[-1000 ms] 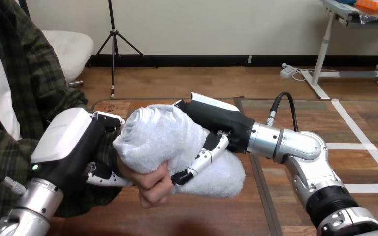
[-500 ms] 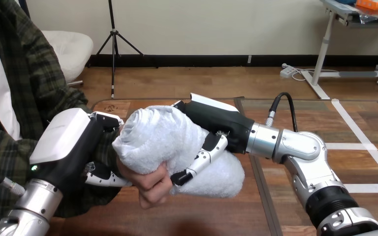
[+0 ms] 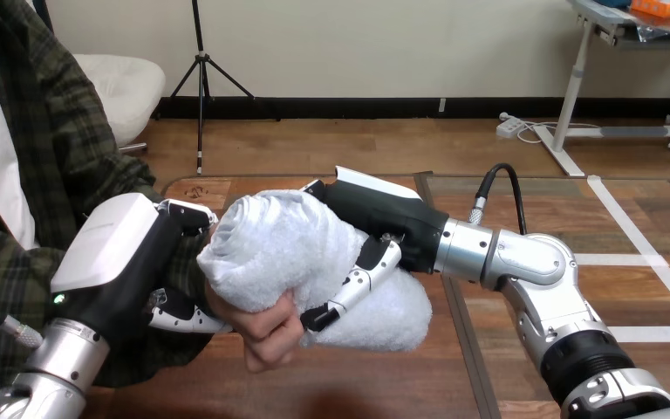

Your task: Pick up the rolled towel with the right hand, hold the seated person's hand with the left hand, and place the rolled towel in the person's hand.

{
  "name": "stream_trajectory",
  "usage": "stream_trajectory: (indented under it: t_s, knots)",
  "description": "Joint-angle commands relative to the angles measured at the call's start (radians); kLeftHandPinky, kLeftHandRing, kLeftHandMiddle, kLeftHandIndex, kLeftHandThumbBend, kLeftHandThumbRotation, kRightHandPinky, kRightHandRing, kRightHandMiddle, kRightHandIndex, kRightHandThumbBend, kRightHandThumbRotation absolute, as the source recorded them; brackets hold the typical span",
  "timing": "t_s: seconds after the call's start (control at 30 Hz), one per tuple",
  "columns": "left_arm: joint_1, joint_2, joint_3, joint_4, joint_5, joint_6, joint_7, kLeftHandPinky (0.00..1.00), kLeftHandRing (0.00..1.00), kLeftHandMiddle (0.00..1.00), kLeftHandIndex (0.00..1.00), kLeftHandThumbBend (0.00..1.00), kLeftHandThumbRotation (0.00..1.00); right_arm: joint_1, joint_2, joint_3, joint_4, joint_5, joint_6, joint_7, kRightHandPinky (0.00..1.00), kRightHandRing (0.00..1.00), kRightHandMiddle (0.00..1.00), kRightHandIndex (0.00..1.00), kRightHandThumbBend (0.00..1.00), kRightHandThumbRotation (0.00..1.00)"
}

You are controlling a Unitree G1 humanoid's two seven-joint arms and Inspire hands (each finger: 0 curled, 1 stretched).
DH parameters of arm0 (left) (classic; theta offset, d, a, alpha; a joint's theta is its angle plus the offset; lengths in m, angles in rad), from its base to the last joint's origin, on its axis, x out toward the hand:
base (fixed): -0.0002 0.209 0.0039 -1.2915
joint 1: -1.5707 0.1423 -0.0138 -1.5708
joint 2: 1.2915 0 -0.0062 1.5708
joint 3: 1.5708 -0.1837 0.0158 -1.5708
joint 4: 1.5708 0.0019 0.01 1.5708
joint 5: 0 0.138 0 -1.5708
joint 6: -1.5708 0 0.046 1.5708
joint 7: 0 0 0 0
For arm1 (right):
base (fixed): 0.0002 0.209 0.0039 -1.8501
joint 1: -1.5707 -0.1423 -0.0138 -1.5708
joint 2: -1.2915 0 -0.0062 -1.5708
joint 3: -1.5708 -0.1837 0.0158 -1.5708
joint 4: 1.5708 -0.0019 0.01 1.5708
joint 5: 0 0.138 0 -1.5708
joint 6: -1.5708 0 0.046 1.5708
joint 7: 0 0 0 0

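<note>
1. Resting on the person's hand (image 3: 266,336), towel (image 3: 270,249) sits above table (image 3: 358,384).
2. Right hand (image 3: 379,218) clamps towel, fingers curled round it.
3. Left hand (image 3: 126,262), beside towel, curls round the person's wrist (image 3: 218,304).

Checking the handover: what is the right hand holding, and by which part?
The right hand grips the rolled towel around its middle, thumb across the front; the person's hand clasps its left end from below.
</note>
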Motion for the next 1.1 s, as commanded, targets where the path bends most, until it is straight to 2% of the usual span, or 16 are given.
stream_trajectory:
  t_s: [0.0,0.17,0.27,0.3,0.47,0.57,0.6,0.87,1.07]
  knots:
    - [-0.030,-0.042,-0.040,-0.036,-0.037,-0.027,-0.004,0.21,0.26,0.35,0.35,0.92,0.00,-0.017,0.020,0.028,-0.021,-0.028,-0.006,-0.015,0.24,0.32,0.40,0.43,0.85,0.00]
    - [-0.030,-0.042,-0.038,-0.035,-0.037,-0.026,-0.005,0.21,0.27,0.35,0.35,0.92,0.00,-0.012,0.016,0.028,-0.033,-0.029,0.004,-0.022,0.35,0.44,0.49,0.49,0.88,0.00]
    - [-0.030,-0.042,-0.037,-0.031,-0.039,-0.034,-0.002,0.21,0.27,0.35,0.35,0.92,0.00,-0.011,0.010,0.031,-0.034,-0.036,0.004,-0.029,0.45,0.54,0.58,0.57,0.90,0.04]
    - [-0.030,-0.041,-0.037,-0.029,-0.040,-0.038,-0.001,0.21,0.27,0.35,0.35,0.92,0.00,-0.010,0.008,0.031,-0.035,-0.038,0.005,-0.032,0.52,0.62,0.66,0.63,0.93,0.10]
    - [-0.031,-0.042,-0.036,-0.026,-0.041,-0.043,0.002,0.21,0.27,0.35,0.35,0.92,0.00,-0.006,-0.003,0.028,-0.058,-0.042,0.023,-0.039,0.65,0.76,0.79,0.74,0.97,0.21]
    - [-0.030,-0.042,-0.035,-0.027,-0.040,-0.041,0.001,0.21,0.27,0.35,0.35,0.93,0.00,-0.003,-0.013,0.025,-0.079,-0.043,0.038,-0.043,0.75,0.84,0.85,0.81,0.99,0.27]
    - [-0.030,-0.042,-0.035,-0.027,-0.040,-0.041,0.001,0.21,0.26,0.35,0.35,0.93,0.00,-0.002,-0.016,0.024,-0.086,-0.041,0.041,-0.043,0.81,0.89,0.89,0.84,0.99,0.30]
    - [-0.029,-0.040,-0.035,-0.028,-0.041,-0.038,-0.004,0.21,0.27,0.35,0.35,0.92,0.00,0.016,-0.034,0.002,-0.156,-0.009,0.107,-0.039,0.97,0.98,0.98,0.95,1.00,0.38]
    - [-0.029,-0.038,-0.034,-0.022,-0.040,-0.041,-0.002,0.21,0.27,0.35,0.35,0.92,0.00,0.031,-0.048,-0.015,-0.205,0.012,0.129,-0.042,0.99,1.00,0.99,0.99,1.00,0.40]
